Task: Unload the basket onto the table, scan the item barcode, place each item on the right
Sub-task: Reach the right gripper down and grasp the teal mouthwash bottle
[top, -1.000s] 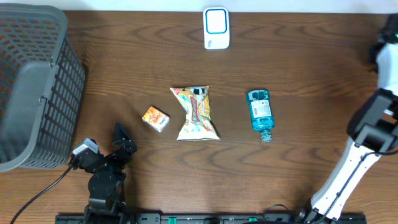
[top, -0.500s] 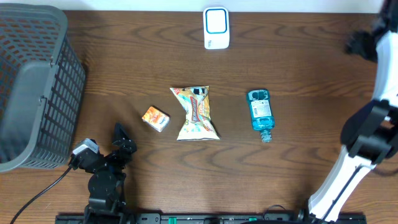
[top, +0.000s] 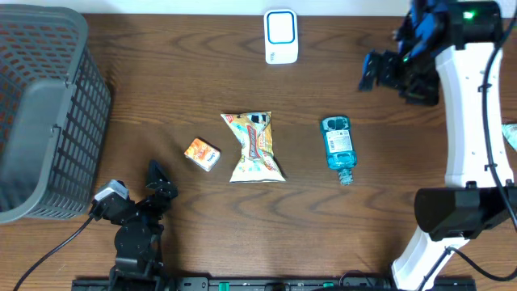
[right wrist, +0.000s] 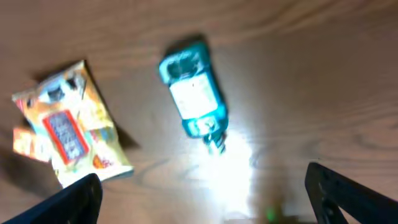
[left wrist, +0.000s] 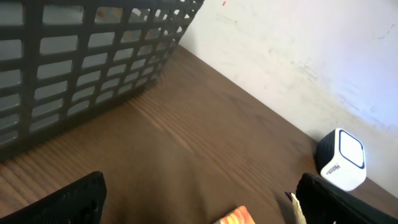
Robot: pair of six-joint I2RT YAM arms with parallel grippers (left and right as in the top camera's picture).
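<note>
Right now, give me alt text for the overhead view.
A small orange box, a snack bag and a blue bottle on its side lie in a row on the table. A white scanner stands at the far edge, a grey basket at the image's left. The right gripper hangs beyond the bottle; the left gripper rests near the box.

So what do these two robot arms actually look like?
The right arm is white tubing with black joints and a green light near its wrist. The left arm is mostly black, trailing a black cable. Both have black fingers.
</note>
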